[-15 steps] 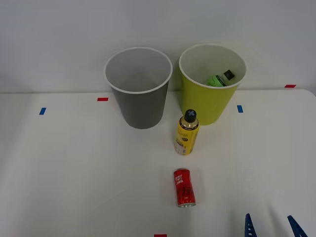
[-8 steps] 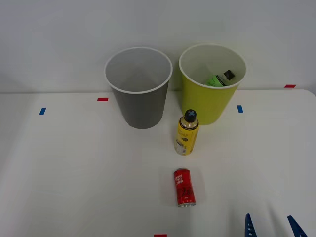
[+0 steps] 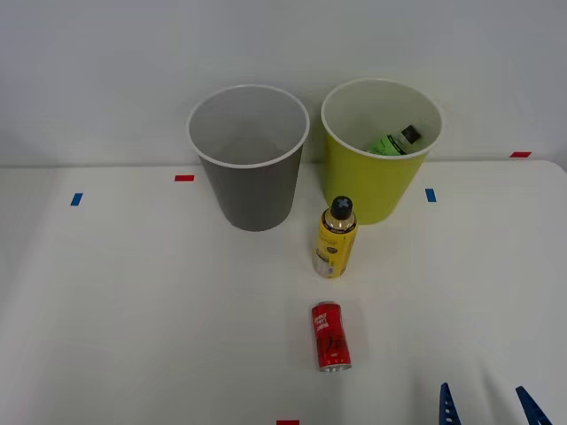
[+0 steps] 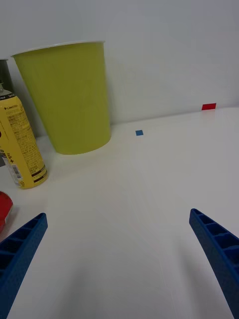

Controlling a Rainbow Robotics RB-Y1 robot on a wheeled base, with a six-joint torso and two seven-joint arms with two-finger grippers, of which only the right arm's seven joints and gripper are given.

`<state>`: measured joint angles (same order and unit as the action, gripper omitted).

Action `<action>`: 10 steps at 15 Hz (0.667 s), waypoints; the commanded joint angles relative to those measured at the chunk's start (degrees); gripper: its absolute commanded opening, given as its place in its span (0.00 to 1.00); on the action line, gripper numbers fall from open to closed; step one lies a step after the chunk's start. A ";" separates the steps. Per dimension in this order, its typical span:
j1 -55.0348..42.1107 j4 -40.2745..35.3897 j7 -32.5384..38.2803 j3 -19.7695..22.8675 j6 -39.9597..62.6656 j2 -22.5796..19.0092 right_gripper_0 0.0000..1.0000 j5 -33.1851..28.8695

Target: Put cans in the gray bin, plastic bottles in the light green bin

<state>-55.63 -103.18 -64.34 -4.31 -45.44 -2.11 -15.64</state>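
Note:
A small red can (image 3: 330, 336) lies on its side on the white table, and an edge of this can (image 4: 4, 209) shows in the right wrist view. Behind it stand the gray bin (image 3: 250, 159) on the left and the light green bin (image 3: 378, 155) (image 4: 69, 97) on the right. A small green plastic bottle (image 3: 393, 142) with a black cap lies inside the light green bin. My right gripper (image 3: 489, 405) (image 4: 119, 264) is open at the table's front right, to the right of the can, with nothing between its fingers.
A yellow bottle (image 3: 336, 238) (image 4: 20, 144) with a black cap stands upright between the can and the light green bin. Small red and blue tape marks dot the white table (image 3: 133, 301). A pale wall rises behind the bins.

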 commanded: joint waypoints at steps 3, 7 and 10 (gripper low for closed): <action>0.00 0.00 0.00 0.00 0.00 0.00 0.99 0.00; 0.00 0.00 0.00 0.00 0.00 0.00 0.99 0.00; 0.00 0.00 0.00 0.00 0.00 0.00 0.99 0.00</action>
<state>-55.63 -103.18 -64.34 -4.31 -45.44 -2.11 -15.64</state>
